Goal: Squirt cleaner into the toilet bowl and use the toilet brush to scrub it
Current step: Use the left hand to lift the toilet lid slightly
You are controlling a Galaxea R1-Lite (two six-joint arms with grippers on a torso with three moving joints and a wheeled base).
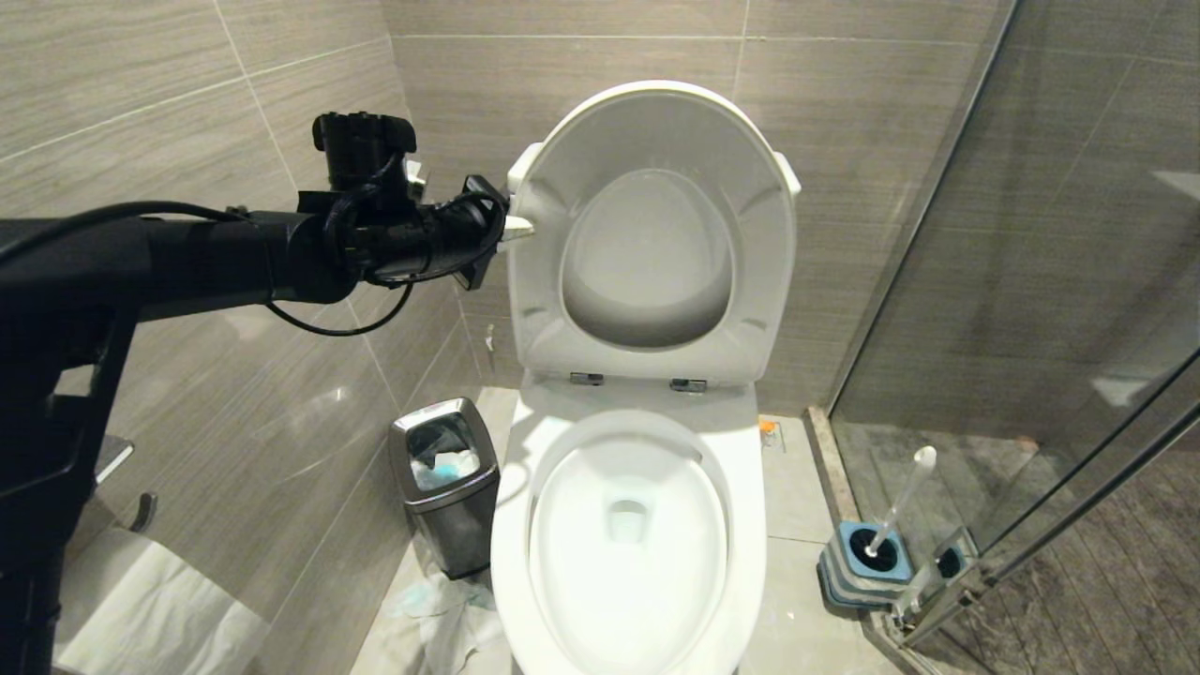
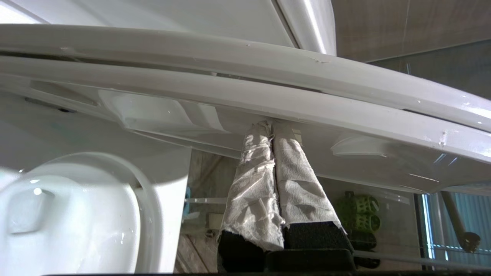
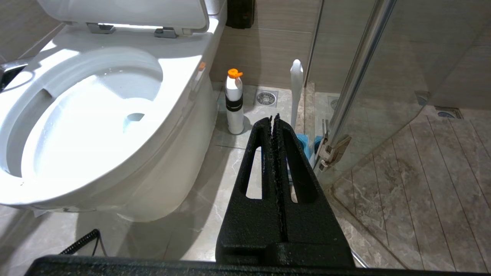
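The white toilet bowl (image 1: 628, 525) stands open, with its seat and lid (image 1: 656, 234) raised against the wall. My left gripper (image 1: 520, 228) reaches in from the left. Its paper-wrapped fingers (image 2: 253, 184) are shut together, and the gripper's tips (image 2: 270, 124) touch the raised seat's edge. The toilet brush (image 1: 900, 506) stands in its blue-topped holder (image 1: 867, 562) on the floor right of the toilet, by the glass door. The cleaner bottle (image 3: 234, 101), white with an orange cap, stands beside the bowl (image 3: 88, 122). My right gripper (image 3: 273, 117) hangs low, shut and empty, short of the brush handle (image 3: 296, 88).
A small steel bin (image 1: 445, 483) with paper inside stands left of the toilet, and crumpled paper (image 1: 441, 609) lies on the floor before it. A glass shower door (image 1: 1031, 328) with a metal frame bounds the right side. Tiled walls close in behind and on the left.
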